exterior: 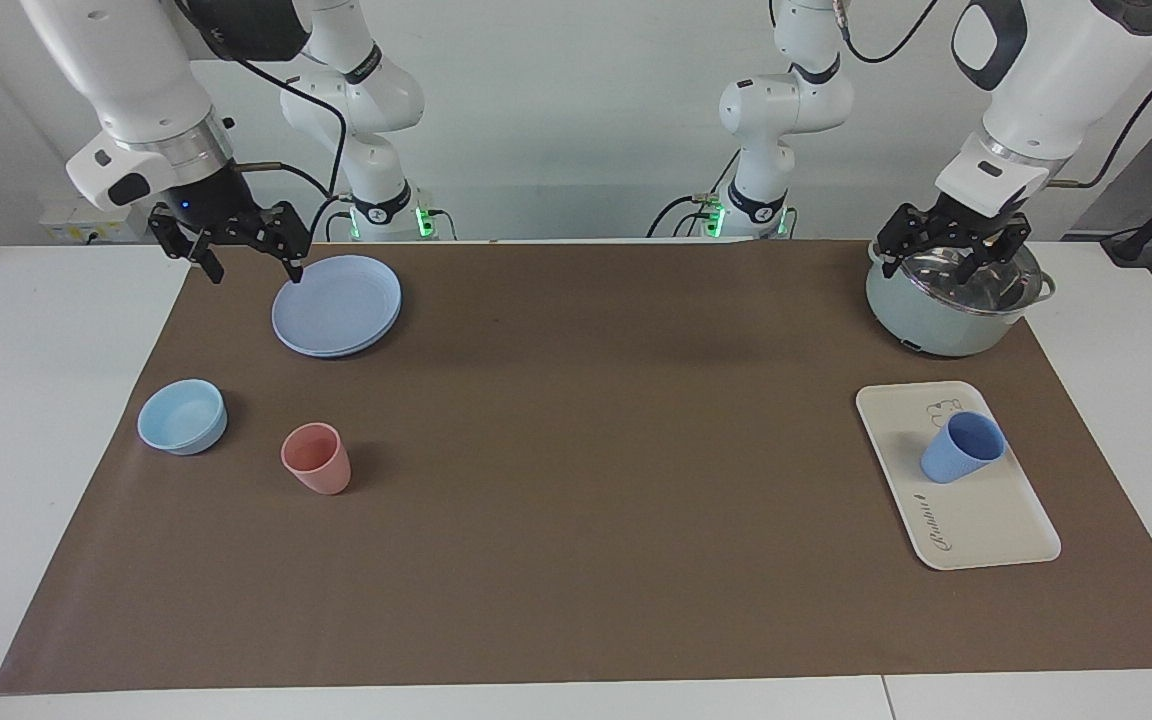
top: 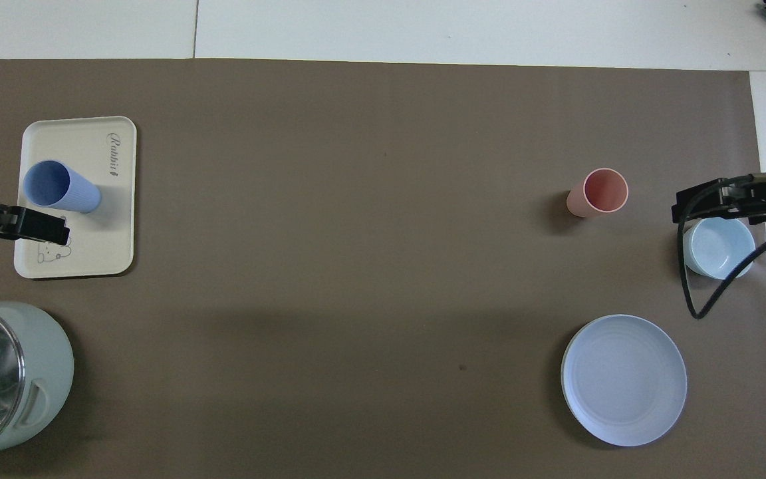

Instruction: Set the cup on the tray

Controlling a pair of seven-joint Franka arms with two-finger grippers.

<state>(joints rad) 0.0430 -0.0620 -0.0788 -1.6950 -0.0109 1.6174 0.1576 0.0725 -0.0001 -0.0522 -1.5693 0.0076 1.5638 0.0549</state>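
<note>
**Blue cup stands on the cream tray, both end effectors raised and released**

The cup point(exterior: 963, 447) is upright on the tray point(exterior: 986, 520), on the half of the tray nearer the robots, just beside a small bear drawing at the tray's near end. It is a ribbed periwinkle tumbler, mouth up, with nothing gripping it. Along the tray's edge, at the end farther from the robots, runs a cursive word that reads roughly "Rabbit"; no other writing is legible.

The tray lies on a brown mat point(exterior: 596, 480) covering the worktop point(exterior: 26, 400), at the left arm's end. Nearer the robots than the tray sits a pale green pot point(exterior: 951, 300) with a shiny metal inside.

The left end effector point(exterior: 951, 262) hangs over the tray's near end, well above the cup, fingers spread and holding nothing. Its wrist tilts down from a forearm that slants in from the upper corner of the facing view. In the overhead view only one dark finger point(top: 30, 226) of it shows, overlapping the tray's near end.

At the right arm's end, the right end effector point(exterior: 253, 270) hovers high up near a light-blue bowl, also released and empty, its wrist angled downward, a black cable looping from it. Farther from the robots than a round blue plate are that bowl point(exterior: 182, 416) and, beside it toward the mat's middle, a pink tumbler point(exterior: 317, 458), both upright and untouched.
</note>
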